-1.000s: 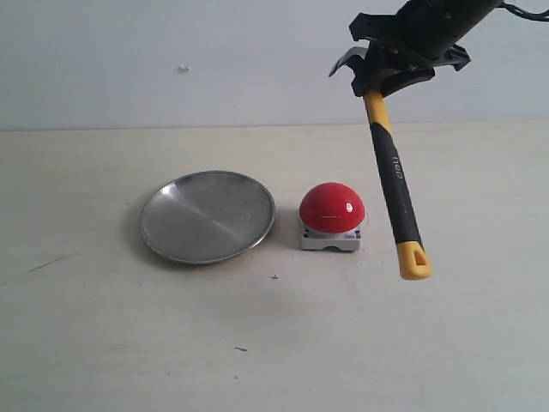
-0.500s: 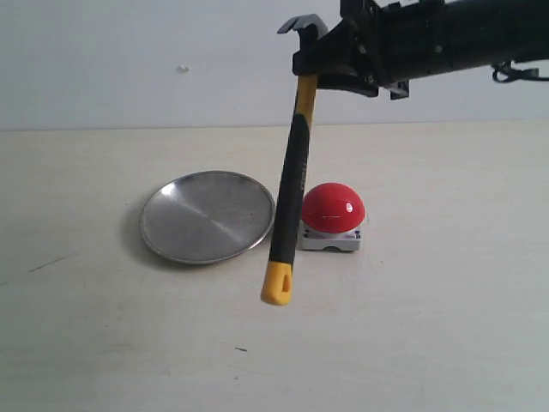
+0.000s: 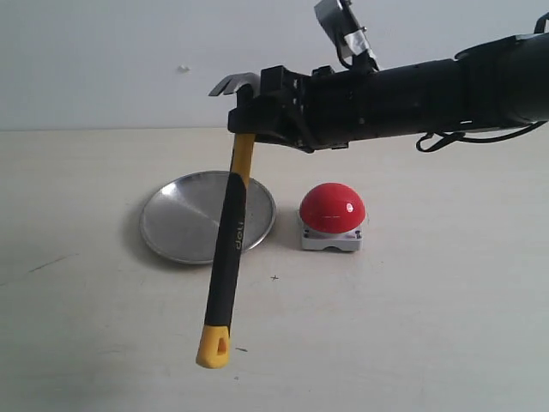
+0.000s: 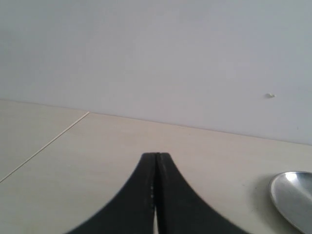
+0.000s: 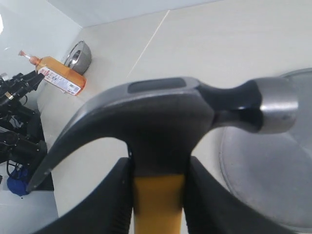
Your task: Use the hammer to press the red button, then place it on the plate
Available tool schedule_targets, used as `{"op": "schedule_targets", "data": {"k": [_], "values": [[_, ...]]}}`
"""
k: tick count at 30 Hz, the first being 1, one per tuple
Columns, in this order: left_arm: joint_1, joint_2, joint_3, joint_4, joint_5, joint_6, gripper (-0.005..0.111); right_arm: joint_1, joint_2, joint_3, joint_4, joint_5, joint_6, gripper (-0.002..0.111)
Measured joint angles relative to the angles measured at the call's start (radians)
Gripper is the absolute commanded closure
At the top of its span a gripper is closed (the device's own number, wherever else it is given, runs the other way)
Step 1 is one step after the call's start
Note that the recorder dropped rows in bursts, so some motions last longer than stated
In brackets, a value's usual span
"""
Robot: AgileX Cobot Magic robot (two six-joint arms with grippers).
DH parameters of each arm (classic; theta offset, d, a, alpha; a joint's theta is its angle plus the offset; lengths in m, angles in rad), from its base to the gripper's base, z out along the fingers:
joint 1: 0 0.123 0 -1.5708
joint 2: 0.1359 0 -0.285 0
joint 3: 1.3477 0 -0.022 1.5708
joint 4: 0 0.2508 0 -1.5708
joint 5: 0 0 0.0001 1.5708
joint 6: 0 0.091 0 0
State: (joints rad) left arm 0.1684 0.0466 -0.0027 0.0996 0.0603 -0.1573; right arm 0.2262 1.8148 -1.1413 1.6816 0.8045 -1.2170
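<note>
Hammer (image 3: 230, 240), one, hangs handle-down in the air before one plate (image 3: 184, 219), right gripper (image 3: 249, 120) jaws clamped below its head. One red button (image 3: 332, 208) just beside plate. Left gripper (image 4: 156, 163) closed, empty.

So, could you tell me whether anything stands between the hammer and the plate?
Nothing visible does. The hammer hangs handle-down from the right gripper and, in the exterior view, crosses the right edge of the plate, which is bare. The red button sits apart to its right.
</note>
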Motion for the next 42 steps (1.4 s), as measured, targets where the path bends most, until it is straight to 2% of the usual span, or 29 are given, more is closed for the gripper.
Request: {"op": "schedule_targets", "data": {"k": [5, 25, 28, 32, 36, 40, 42], "values": [[0.0, 0.0, 0.0, 0.0, 0.0, 0.0, 0.107, 0.029, 0.0, 0.0, 0.008, -0.023, 0.0, 0.108], [0.0, 0.0, 0.0, 0.0, -0.002, 0.0, 0.107, 0.029, 0.0, 0.0, 0.012, -0.024, -0.004, 0.108], [0.0, 0.0, 0.003, 0.0, -0.043, 0.0, 0.107, 0.029, 0.0, 0.0, 0.012, -0.038, -0.006, 0.108], [0.0, 0.0, 0.004, 0.0, -0.171, 0.0, 0.107, 0.029, 0.0, 0.0, 0.012, -0.053, -0.02, 0.108], [0.0, 0.0, 0.004, 0.0, -0.292, -0.121, 0.107, 0.029, 0.0, 0.0, 0.014, -0.056, -0.024, 0.108], [0.0, 0.0, 0.004, 0.001, -0.333, -0.341, 0.107, 0.029, 0.0, 0.0, 0.017, -0.058, -0.026, 0.108], [0.0, 0.0, 0.004, 0.001, -0.354, -0.381, 0.107, 0.029, 0.0, 0.0, 0.017, -0.058, -0.029, 0.108]]}}
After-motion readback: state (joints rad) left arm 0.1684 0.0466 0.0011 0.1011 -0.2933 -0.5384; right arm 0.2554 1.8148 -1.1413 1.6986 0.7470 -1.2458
